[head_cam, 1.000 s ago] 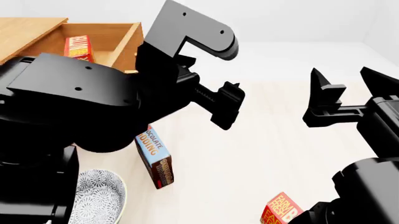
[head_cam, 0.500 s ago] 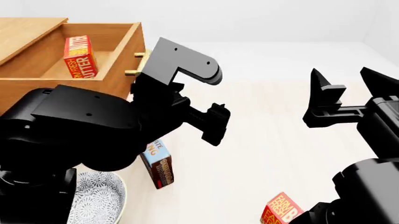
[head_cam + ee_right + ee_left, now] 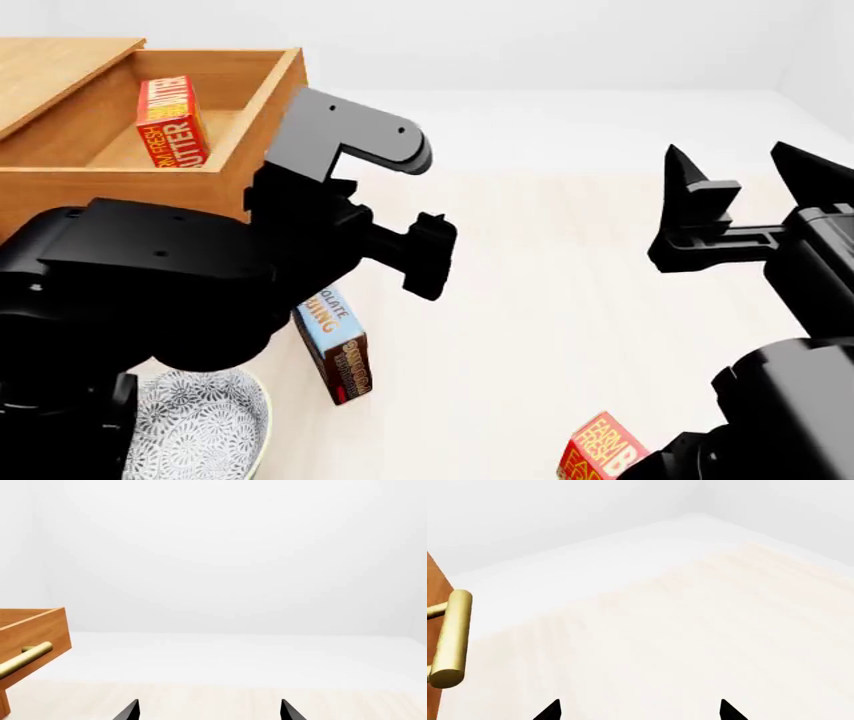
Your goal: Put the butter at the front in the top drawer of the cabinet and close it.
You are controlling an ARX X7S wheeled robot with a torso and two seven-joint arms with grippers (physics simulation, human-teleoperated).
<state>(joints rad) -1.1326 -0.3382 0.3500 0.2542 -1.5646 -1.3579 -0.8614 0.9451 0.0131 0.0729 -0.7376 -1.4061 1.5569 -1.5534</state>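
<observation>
Head view: top drawer (image 3: 254,110) of the cabinet (image 3: 60,60) is pulled out, butter (image 3: 171,122) carton standing upright inside it near the far-left part of the box. Second butter carton (image 3: 601,448) sits on the floor near the bottom edge, partly cut off by the right arm. Chocolate pudding carton (image 3: 334,343) stands on the floor below the left arm, patterned bowl (image 3: 200,425) just to its left, partly hidden.

Left gripper (image 3: 430,255) hangs in front of the drawer's front face, empty; head view alone doesn't show the gap. Left wrist view: both fingertips (image 3: 550,711) poke in at the frame edge, clearly apart, nothing between them; brass bar handle (image 3: 450,639) is off to one side, not touched.

Right gripper (image 3: 741,175) is well apart from the drawer, over bare floor, jaws spread wide, holding nothing. Right wrist view: fingertips (image 3: 130,711) apart, drawer front (image 3: 33,630) and handle (image 3: 27,659) at the frame edge, some way off.
</observation>
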